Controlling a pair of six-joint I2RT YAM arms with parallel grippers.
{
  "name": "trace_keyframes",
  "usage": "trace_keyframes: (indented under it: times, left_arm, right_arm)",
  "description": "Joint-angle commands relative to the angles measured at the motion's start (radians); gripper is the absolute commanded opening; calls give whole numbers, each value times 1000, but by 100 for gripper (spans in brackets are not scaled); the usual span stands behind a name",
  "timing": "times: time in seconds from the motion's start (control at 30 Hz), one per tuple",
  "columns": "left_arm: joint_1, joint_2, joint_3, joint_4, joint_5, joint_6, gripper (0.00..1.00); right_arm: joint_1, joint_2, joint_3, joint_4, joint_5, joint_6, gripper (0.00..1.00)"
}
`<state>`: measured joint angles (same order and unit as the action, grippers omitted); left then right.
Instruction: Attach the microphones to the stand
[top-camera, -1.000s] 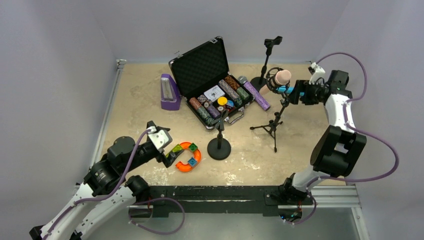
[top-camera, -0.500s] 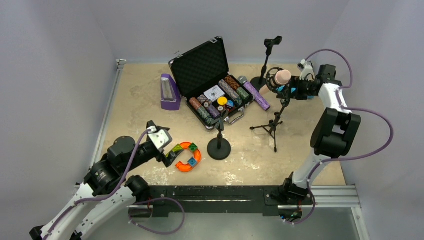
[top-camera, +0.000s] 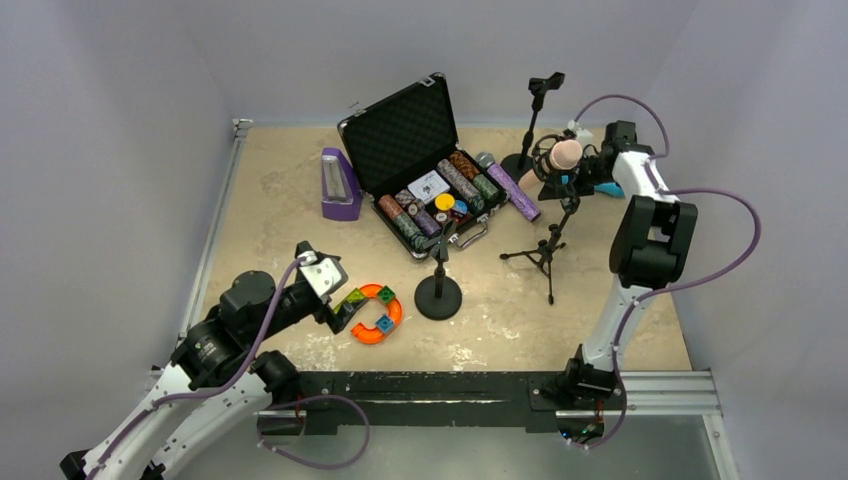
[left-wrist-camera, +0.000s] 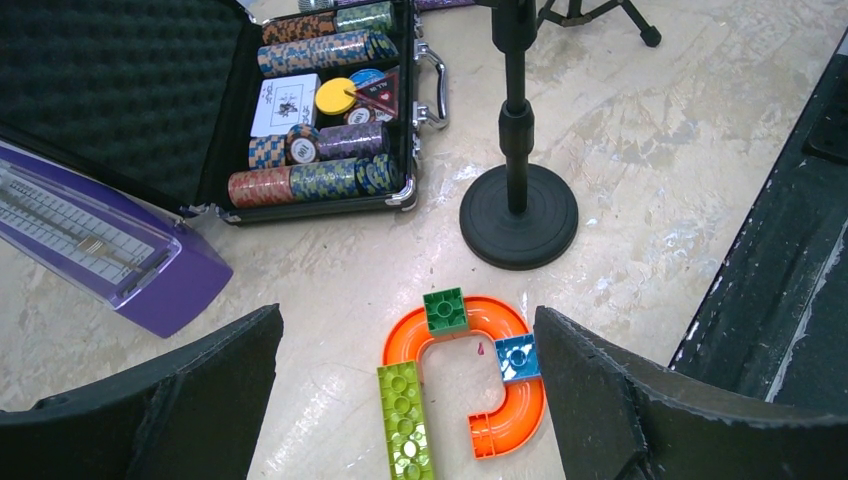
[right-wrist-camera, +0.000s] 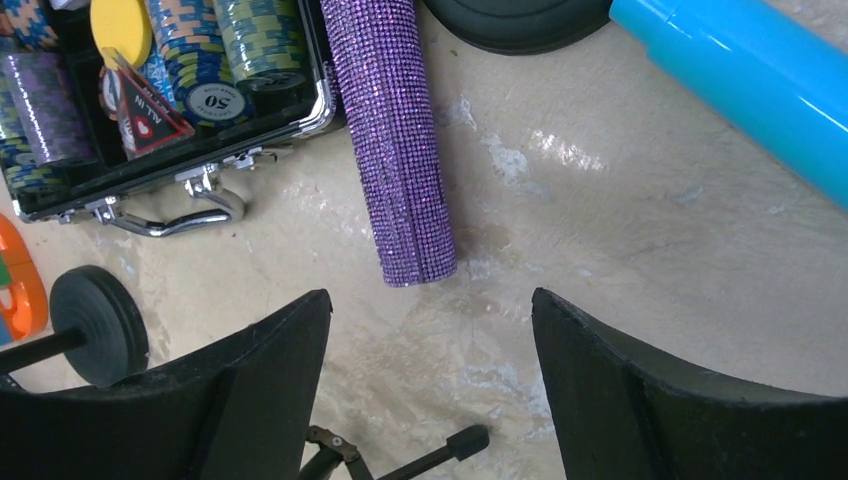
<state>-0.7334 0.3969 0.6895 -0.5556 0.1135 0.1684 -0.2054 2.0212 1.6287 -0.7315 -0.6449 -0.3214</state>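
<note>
Microphones: 3, all right of the open chip case (top-camera: 400, 125).
- pink microphone (top-camera: 563, 154): up in the ring mount on the tripod stand (top-camera: 548, 245), right of the case.
- purple microphone (top-camera: 512, 190): flat on the surface (top-camera: 280, 220), just beside the case's right edge.
- blue microphone (right-wrist-camera: 740, 80): further right of the case than the purple one. Can't tell what it rests on.

Stands: 3.
- the tripod stand.
- short round-base stand (top-camera: 438, 290), just in front of the case.
- tall round-base stand (top-camera: 533, 110), behind the case's right corner.

Claws: 2.
- right claw (right-wrist-camera: 430, 300): fingers spread, nothing between them. Right of the case, above the purple microphone's tail end, blue microphone off to one side of it.
- left claw (left-wrist-camera: 408, 320): spread wide, pinching nothing, in front of the case over the orange toy track (top-camera: 376, 313).

Also 1 purple box (top-camera: 340, 185), left of the case.
</note>
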Motion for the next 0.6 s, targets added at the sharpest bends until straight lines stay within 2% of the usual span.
trace_keyframes:
  times: [0.0, 0.13, 0.4, 0.57]
  left_arm:
    - [6, 8, 1, 39, -12, 13, 99]
    - [6, 7, 1, 39, -16, 12, 99]
    - [7, 9, 1, 37, -16, 13, 99]
    - [8, 11, 1, 37, -17, 14, 99]
  right_arm:
    - [27, 37, 77, -57, 61, -45, 77]
    - [53, 86, 122, -89, 74, -42, 73]
    - [104, 134, 148, -93, 151, -25, 71]
    - [113, 152, 172, -110, 185, -7, 65]
